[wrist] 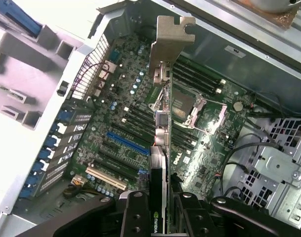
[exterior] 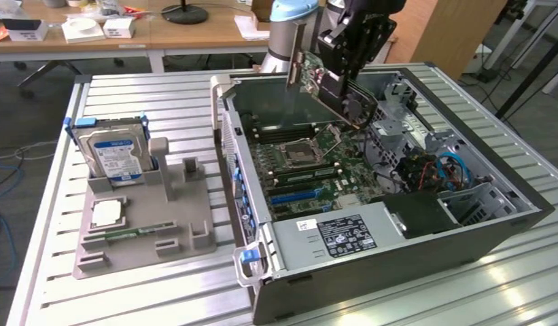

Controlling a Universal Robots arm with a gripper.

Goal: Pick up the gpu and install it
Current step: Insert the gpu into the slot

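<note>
Jaws are clamping the gpu (exterior: 338, 102) on both faces, holding it edge-on and tilted at upper centre of the exterior frame, above the motherboard (exterior: 302, 159) in the open PC case (exterior: 397, 258). Prob. keeping the connector edge free for a slot.

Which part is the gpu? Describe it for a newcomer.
Find the open computer case. Above its motherboard, the end effector holds the gpu: a dark flat card with a pale metal bracket, unlike the blue-labelled hard drive in the grey holder.
</note>
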